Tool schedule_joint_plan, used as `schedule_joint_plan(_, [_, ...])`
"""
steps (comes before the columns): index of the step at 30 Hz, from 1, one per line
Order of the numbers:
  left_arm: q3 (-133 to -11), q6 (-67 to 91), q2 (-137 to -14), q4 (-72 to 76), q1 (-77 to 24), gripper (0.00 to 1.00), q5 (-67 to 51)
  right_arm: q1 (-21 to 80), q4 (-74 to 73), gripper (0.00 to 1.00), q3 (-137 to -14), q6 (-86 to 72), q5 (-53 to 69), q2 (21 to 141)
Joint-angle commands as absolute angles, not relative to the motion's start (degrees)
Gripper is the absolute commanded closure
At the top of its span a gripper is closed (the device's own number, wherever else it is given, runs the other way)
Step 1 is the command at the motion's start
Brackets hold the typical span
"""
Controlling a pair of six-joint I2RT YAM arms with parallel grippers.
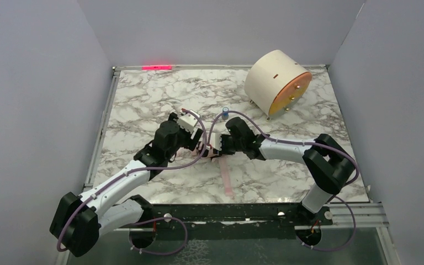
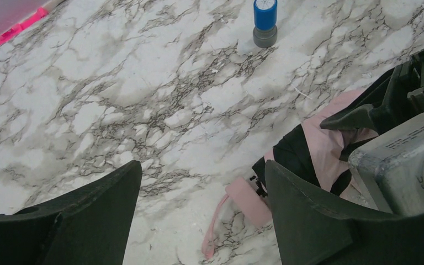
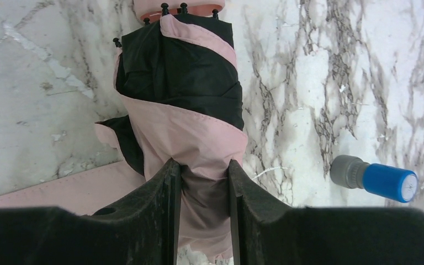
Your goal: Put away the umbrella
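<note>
The umbrella (image 3: 182, 94) is folded, pale pink with black folds, and lies on the marble table. In the top view it is mostly hidden between the two grippers (image 1: 210, 150); its long pink strap (image 1: 226, 178) trails toward the near edge. My right gripper (image 3: 204, 171) is shut on the pink fabric at one end. In the left wrist view the small pink handle (image 2: 248, 200) and its thin loop lie just inside the right finger (image 2: 309, 215). My left gripper (image 2: 203, 167) is open and holds nothing, raised over the table beside the handle.
A cream drum with an orange face (image 1: 276, 83) stands at the back right. A small blue-capped grey stamp (image 1: 226, 112) stands just behind the grippers, also in the right wrist view (image 3: 378, 178). A red light shines at the back edge. White walls surround the table.
</note>
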State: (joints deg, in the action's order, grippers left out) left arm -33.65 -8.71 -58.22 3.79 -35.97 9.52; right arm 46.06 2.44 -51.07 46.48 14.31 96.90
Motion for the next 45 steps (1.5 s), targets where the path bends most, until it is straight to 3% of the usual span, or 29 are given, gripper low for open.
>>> schedule_joint_plan(1, [-35.88, -7.61, -59.25, 5.37, -34.21, 0.18, 3.43, 45.86, -3.39, 0.74, -44.86, 46.68, 2.4, 101.49])
schedule_joint_plan(8, [-38.35, -7.07, -62.38, 5.51, -32.44, 0.13, 1.99, 47.1, 0.35, 0.74, -41.2, 47.85, 0.31, 99.99])
schedule_joint_plan(18, [-47.96, -17.5, -77.63, 0.99, -28.34, 0.1, -21.33, 49.15, 2.42, 0.74, -38.13, 48.64, -1.0, 99.08])
schedule_joint_plan(26, [-61.57, -23.89, -95.11, -18.03, -26.3, 0.14, -38.42, 50.05, 1.56, 0.74, -37.77, 48.69, -1.13, 98.23])
schedule_joint_plan(38, [-66.79, -26.1, -104.99, -24.56, -26.32, 0.14, -39.5, 50.63, 0.35, 0.74, -37.52, 48.08, -1.11, 97.58])
schedule_joint_plan(45, [-64.84, -27.47, -105.3, -25.93, -26.37, 0.22, -39.18, 50.71, 0.47, 0.74, -37.7, 47.96, -1.3, 97.57])
